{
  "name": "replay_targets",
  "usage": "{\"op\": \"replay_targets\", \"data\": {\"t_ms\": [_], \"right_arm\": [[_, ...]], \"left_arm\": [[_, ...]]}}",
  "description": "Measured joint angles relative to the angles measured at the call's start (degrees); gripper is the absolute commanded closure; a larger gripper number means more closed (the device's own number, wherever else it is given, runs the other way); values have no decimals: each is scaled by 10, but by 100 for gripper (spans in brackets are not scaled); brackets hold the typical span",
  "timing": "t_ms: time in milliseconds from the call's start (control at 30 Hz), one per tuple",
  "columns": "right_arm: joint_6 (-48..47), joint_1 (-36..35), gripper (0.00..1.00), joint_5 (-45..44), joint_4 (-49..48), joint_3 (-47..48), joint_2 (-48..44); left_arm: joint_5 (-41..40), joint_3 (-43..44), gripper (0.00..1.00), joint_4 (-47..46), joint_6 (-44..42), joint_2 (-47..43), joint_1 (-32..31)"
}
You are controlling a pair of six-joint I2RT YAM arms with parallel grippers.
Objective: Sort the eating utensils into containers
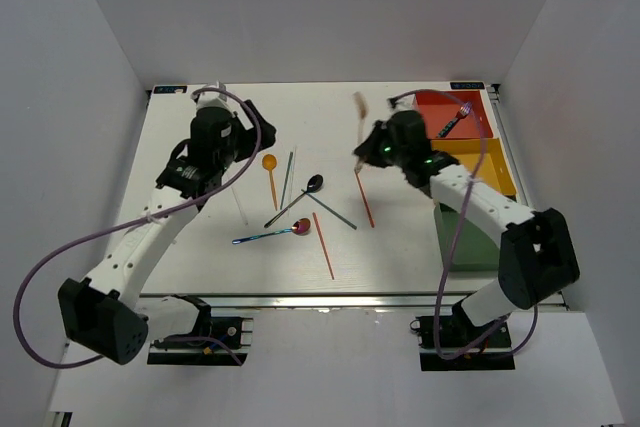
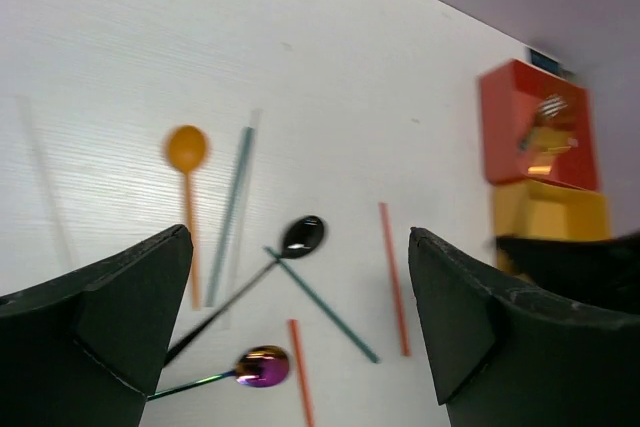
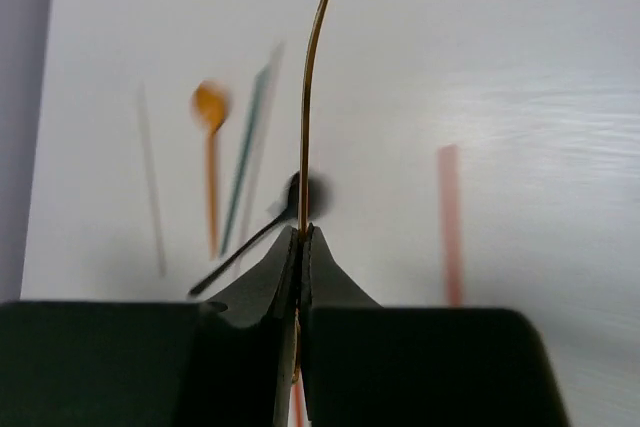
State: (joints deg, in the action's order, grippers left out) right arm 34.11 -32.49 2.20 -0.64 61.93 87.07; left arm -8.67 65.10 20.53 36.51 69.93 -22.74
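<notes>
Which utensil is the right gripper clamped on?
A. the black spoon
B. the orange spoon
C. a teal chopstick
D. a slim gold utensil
D: in the right wrist view the right gripper is shut on the thin handle of the gold utensil, while the orange spoon, black spoon and a teal chopstick lie loose on the table.

No legible text or labels.
</notes>
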Motion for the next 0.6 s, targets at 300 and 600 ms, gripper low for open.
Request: {"op": "replay_targets", "data": {"t_ms": [300, 600], "right_arm": [[21, 299, 100, -85, 75, 55, 16], [35, 364, 100, -120, 157, 389, 299]], "left_arm": [[-110, -101, 2, 71, -110, -115, 0], [-118, -186, 2, 89, -149, -123, 0]]}}
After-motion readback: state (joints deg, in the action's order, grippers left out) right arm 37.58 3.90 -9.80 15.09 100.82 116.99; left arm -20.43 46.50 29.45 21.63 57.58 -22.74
